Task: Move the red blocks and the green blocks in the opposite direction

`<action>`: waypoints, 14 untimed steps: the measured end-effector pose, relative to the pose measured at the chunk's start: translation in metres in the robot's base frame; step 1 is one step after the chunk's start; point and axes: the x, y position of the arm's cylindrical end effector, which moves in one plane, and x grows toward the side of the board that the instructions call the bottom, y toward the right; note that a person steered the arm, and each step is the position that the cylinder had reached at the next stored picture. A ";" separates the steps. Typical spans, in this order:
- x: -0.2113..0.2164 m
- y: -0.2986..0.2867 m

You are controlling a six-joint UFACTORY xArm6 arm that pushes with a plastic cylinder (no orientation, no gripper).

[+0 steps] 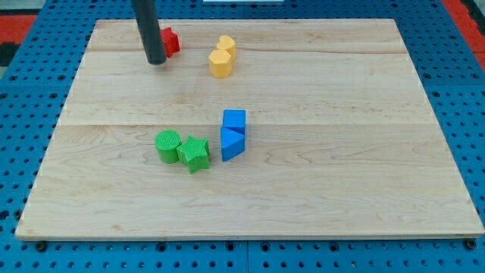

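Pressing against the red block (171,41) near the view's top left, my tip (157,61) is standing just at that block's left side, with the rod hiding part of it, so I cannot tell its full shape or whether a second red piece is lying behind. No claw is fitted to this arm, so nothing is opening or closing; the rod is simply bearing sideways on whatever it meets. The green cylinder (168,145) and the green star-shaped block (195,154) are sitting touching each other near the board's middle, towards the view's bottom, well apart from the red one. To do this step well, I judge that the red should be kept going towards the view's top edge or top left, while the greens are later being sent the other way, towards the view's bottom; the push line should be running through the block's middle, since an off-centre contact is likely to spin it off the tip. The wooden board (341,189) is looking smooth and pale with fine grain, so the blocks are probably sliding easily. Smooth, plain faces are showing on the blocks. Two yellow blocks (221,58) are standing just to the right of the red, stacked close together, and two blue blocks (233,134), one wedge-like, are sitting beside the greens; both pairs should be avoided.
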 end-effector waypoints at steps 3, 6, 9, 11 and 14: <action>0.146 0.085; 0.126 0.062; 0.171 0.065; 0.128 0.069; 0.127 0.095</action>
